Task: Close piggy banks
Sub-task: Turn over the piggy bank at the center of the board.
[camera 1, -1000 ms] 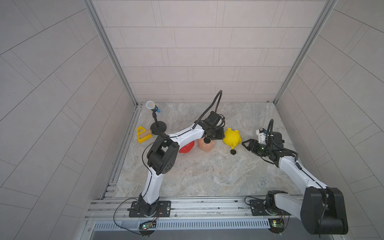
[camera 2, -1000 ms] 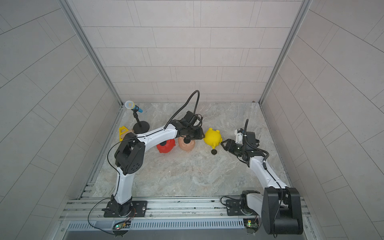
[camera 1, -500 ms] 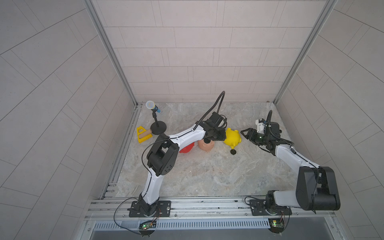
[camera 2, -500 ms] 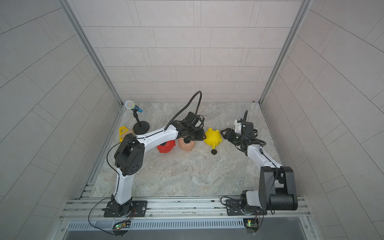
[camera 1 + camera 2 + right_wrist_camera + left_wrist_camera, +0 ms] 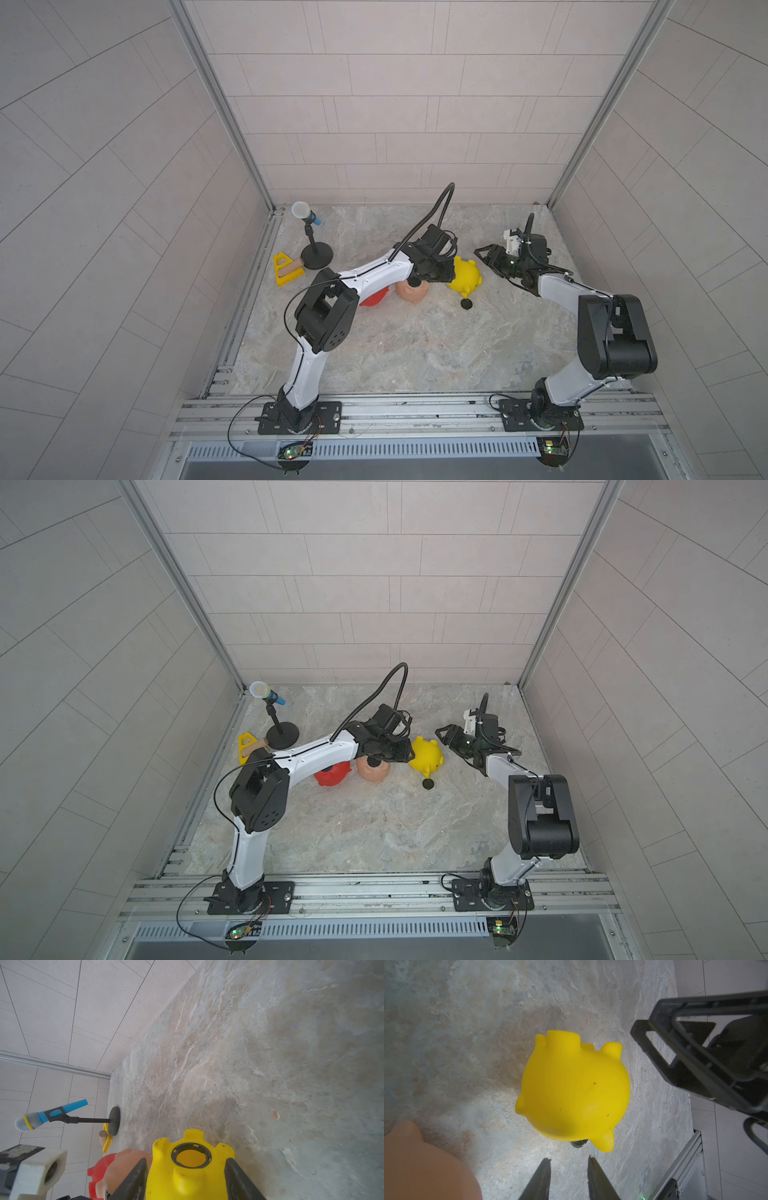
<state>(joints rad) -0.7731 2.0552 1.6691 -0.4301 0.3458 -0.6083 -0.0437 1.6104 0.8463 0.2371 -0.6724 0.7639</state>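
Observation:
In both top views three piggy banks lie mid-table in a row: a red one, a peach one with a black plug in it, and a yellow one on its side. A loose black plug lies on the floor just in front of the yellow pig. The yellow pig's round belly hole faces my right gripper, which is open with a finger on each side of it; in a top view this gripper stands a little clear of the pig. My left gripper hovers beside the yellow pig, jaws slightly apart with only floor between.
A toy microphone on a black stand and a yellow triangular toy sit at the back left. Tiled walls close the table on three sides. The two arms' grippers are near each other around the yellow pig.
My right arm has swung from the front right toward the back, bringing its open gripper up to the yellow pig. The left arm has barely moved.

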